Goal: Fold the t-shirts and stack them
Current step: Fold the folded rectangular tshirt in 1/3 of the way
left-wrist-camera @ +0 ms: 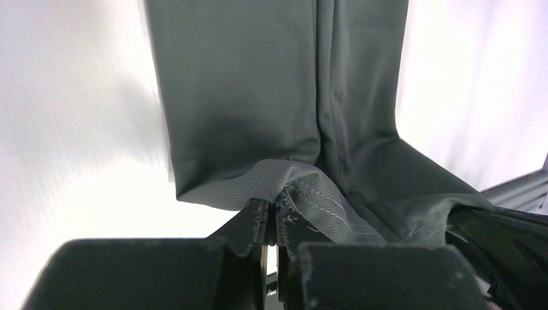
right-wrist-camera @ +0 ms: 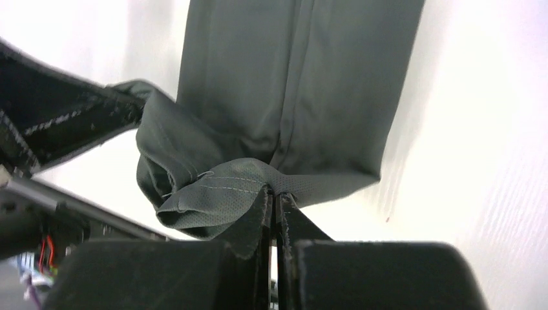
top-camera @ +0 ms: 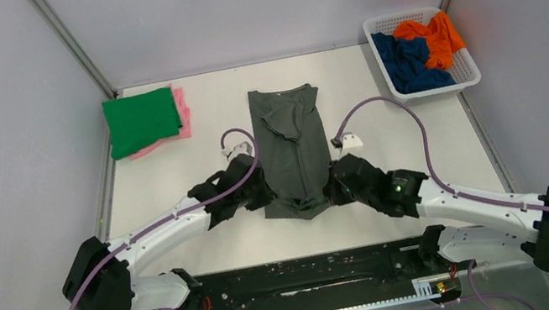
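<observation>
While left tool [left-wrist-camera: 271, 213] and right tool [right-wrist-camera: 274, 199] clamp the dark grey cloth t-shirt's [top-camera: 291, 148] hem, two folded shirts [top-camera: 146, 122] lie stacked; two are left.

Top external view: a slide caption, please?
Left claw and right claw pinch the near hem of the dark grey t-shirt.
</observation>
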Available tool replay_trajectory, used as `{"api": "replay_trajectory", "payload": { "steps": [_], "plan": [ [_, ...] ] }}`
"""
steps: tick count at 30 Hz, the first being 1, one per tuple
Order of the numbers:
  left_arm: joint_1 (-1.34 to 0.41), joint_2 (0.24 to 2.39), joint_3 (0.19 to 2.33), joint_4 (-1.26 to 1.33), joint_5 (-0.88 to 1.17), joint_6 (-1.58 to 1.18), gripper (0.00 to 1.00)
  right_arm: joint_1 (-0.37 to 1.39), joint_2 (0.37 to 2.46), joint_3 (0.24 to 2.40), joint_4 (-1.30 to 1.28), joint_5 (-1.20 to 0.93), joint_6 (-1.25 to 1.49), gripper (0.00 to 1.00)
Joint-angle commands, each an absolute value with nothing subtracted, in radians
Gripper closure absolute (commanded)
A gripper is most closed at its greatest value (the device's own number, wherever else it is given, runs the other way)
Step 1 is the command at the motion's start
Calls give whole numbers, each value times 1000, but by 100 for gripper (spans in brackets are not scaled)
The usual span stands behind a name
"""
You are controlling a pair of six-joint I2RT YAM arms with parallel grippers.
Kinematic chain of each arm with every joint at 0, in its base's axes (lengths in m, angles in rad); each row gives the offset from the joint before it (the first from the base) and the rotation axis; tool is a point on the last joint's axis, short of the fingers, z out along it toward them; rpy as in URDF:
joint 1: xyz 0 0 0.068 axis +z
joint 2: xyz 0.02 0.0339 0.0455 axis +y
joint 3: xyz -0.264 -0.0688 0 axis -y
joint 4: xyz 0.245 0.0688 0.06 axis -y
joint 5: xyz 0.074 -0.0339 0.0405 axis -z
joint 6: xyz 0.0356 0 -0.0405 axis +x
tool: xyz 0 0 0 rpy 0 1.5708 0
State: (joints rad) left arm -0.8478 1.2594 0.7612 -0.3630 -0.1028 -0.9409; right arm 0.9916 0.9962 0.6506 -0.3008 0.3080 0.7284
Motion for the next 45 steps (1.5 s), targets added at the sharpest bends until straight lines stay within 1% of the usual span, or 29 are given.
{"api": "replay_trajectory", "payload": {
  "steps": [1,7,14,21,25,30,32,34,35,36,37,38,39,40,41,42,45],
  "plan": [
    [-762,1293,837,-275,-82,-888,100,870,1091,738,-199,329,637,100],
    [-678,1414,950,-273,-70,-837,100,793,1204,820,-143,370,560,100],
    [-620,1544,1047,-254,-60,-801,98,684,1335,882,-68,265,548,100],
    [-557,1658,1124,-256,-27,-781,97,615,1470,946,-10,201,510,100],
    [-526,1711,1161,-242,9,-762,91,585,1544,984,-11,188,495,99],
    [-500,1821,1241,-262,71,-749,89,549,1628,1017,77,161,476,97],
    [-485,1849,1265,-258,85,-751,85,530,1678,1053,86,159,457,94],
    [-465,1866,1296,-257,84,-750,75,505,1731,1100,83,137,438,86],
    [-451,1868,1311,-259,84,-751,61,492,1753,1129,76,116,433,79],
    [-436,1867,1326,-262,90,-754,46,477,1770,1157,66,89,431,64],
    [-421,1860,1340,-262,104,-755,34,464,1782,1183,51,69,430,50],
    [-408,1845,1351,-263,116,-755,19,454,1781,1202,32,52,428,42],
    [-402,1823,1352,-260,126,-755,4,448,1770,1213,17,51,425,29],
    [-401,1799,1343,-253,126,-750,1,446,1751,1209,10,61,418,18],
    [-400,1768,1321,-244,128,-746,1,446,1728,1192,13,63,411,3],
    [-400,1741,1297,-231,135,-744,1,446,1698,1167,19,65,410,1],
    [-400,1668,1209,-211,156,-742,1,446,1607,1058,57,45,437,1]
  ]
}}
